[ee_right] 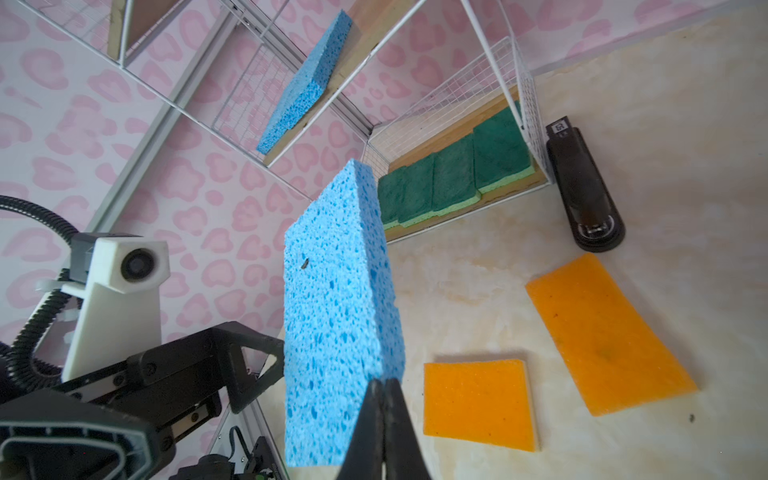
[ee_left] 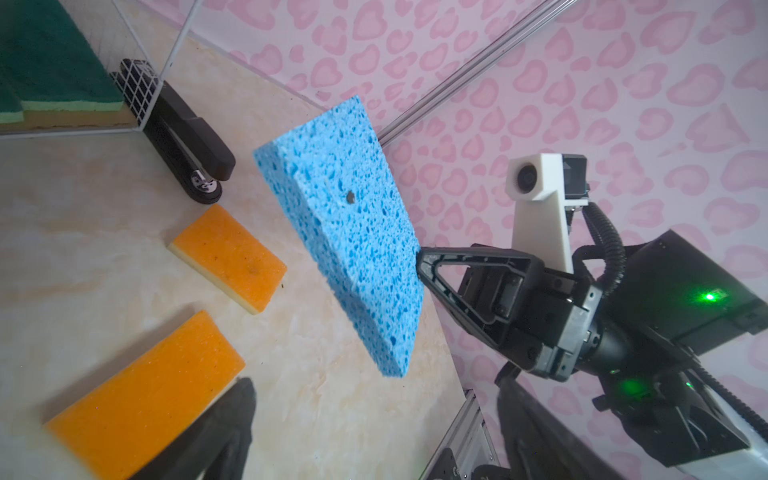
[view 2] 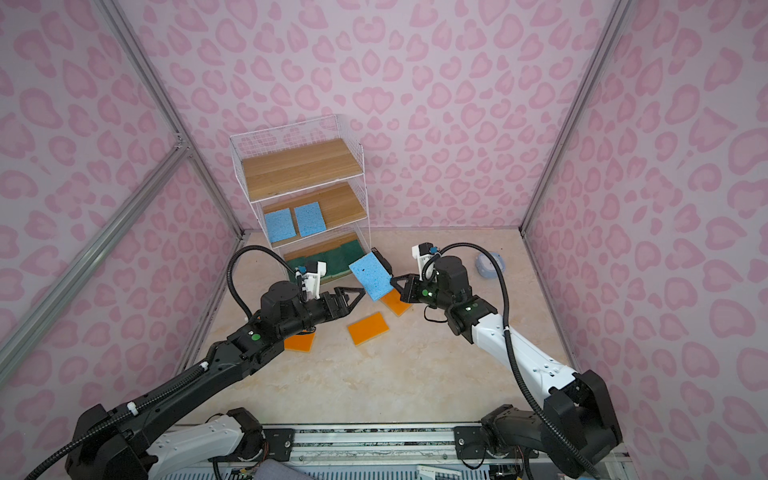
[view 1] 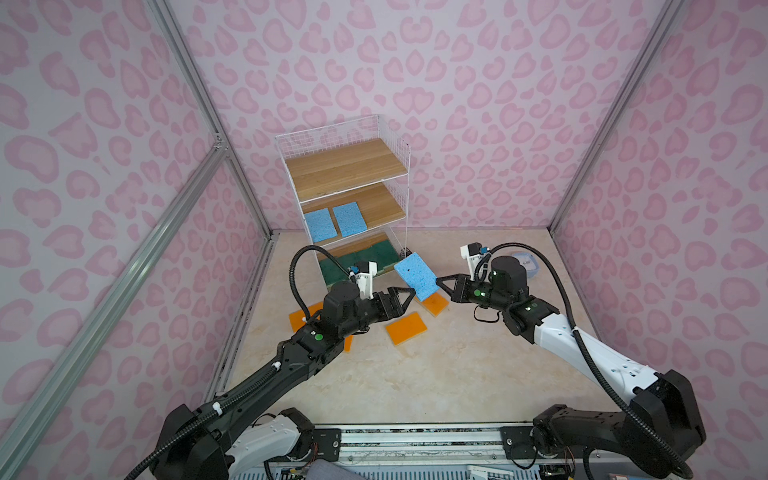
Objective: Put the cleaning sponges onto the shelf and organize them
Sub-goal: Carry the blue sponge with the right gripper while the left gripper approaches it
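A light blue sponge [view 1: 415, 276] [view 2: 372, 276] [ee_left: 345, 232] [ee_right: 336, 316] hangs tilted above the table, in front of the shelf [view 1: 345, 166] [view 2: 299, 166]. My right gripper [view 1: 439, 282] [view 2: 395, 283] [ee_right: 384, 382] is shut on its right edge. My left gripper [view 1: 409, 301] [view 2: 359, 300] [ee_left: 376, 386] stands open just left of the sponge's lower corner, apart from it. Two blue sponges [view 1: 334, 222] lie on the middle board. Dark green sponges [view 1: 353, 262] [ee_right: 453, 174] fill the bottom board. Four orange sponges [view 1: 406, 328] [view 2: 397, 303] [view 2: 299, 343] lie on the table, two partly under my left arm.
A black stapler [ee_left: 187, 133] [ee_right: 582, 195] lies on the table against the shelf's right foot. A small pale-blue case [view 1: 525, 262] [view 2: 490, 264] sits at the back right behind my right arm. The shelf's top board is bare. Pink walls close three sides.
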### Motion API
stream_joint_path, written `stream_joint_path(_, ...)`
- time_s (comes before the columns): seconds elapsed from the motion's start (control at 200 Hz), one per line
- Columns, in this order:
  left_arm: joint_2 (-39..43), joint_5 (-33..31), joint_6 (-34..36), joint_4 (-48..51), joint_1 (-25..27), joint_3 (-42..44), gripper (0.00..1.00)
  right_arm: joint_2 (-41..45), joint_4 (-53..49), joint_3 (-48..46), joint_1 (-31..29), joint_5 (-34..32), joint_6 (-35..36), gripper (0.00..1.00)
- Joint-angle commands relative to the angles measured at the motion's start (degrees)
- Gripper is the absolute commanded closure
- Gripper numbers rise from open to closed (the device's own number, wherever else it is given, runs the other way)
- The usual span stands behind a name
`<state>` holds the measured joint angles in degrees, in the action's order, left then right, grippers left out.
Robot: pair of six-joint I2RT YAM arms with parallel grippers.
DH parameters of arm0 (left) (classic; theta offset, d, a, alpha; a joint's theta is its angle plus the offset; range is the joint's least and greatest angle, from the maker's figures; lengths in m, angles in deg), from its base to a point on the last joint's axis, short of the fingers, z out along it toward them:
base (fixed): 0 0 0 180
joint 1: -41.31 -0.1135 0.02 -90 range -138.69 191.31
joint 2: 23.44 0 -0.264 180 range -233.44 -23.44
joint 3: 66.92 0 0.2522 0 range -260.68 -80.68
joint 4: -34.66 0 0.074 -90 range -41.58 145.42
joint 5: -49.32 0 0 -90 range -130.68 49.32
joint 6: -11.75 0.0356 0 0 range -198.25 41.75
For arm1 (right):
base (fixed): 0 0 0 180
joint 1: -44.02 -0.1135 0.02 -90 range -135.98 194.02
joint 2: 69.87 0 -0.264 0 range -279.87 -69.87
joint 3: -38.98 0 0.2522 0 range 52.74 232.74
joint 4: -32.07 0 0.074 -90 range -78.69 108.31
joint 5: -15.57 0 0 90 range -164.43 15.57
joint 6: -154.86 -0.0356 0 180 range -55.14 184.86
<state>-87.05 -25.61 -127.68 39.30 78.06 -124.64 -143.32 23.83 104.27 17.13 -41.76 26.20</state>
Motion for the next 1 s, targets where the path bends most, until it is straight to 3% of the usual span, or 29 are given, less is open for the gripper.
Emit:
stream_joint_path(0.0,-1.1,0.6,-0.6,-5.0,0.1,-1.2,0.11,-0.3,5.4,0.0,-0.5,4.2,-2.9,1.00)
stream_joint_path(0.11,-2.5,0.0,-0.5,-5.4,0.0,-2.4,0.18,-0.4,7.4,-0.3,-1.1,5.4,-4.3,1.00)
stream_joint_path(0.21,-3.8,-0.9,-0.3,-5.7,0.1,-3.5,0.32,-0.5,8.1,-0.2,-1.7,5.8,-4.8,1.00)
stream_joint_path(0.385,-6.1,-2.2,-0.3,-5.9,-0.2,-5.8,0.62,-1.0,7.9,0.0,-2.0,5.9,-4.7,0.99)
stream_joint_path(0.52,-7.6,-2.8,-0.5,-5.2,-0.6,-7.9,0.96,-1.0,7.2,0.5,-2.0,6.0,-4.3,0.92)
stream_joint_path(0.565,-8.0,-2.8,-0.7,-5.2,-0.9,-8.4,0.96,-0.8,6.8,0.8,-1.9,6.1,-4.2,0.82)
stream_joint_path(0.66,-8.4,-2.7,-0.8,-4.9,-1.7,-9.7,0.96,-0.4,6.4,1.6,-1.2,6.7,-4.2,0.45)
stream_joint_path(0.705,-8.5,-2.9,-1.1,-4.8,-2.1,-10.3,0.96,0.0,6.4,1.7,-0.7,7.1,-4.5,0.37)
stream_joint_path(0.815,-9.1,-3.3,-1.8,-5.2,-3.4,-11.6,0.96,0.9,9.0,1.0,0.4,8.1,-7.2,0.33)
stream_joint_path(0.995,-12.0,-2.5,-3.9,-7.6,-4.6,-15.2,0.96,-1.1,20.8,-1.1,0.9,10.9,-16.1,0.43)
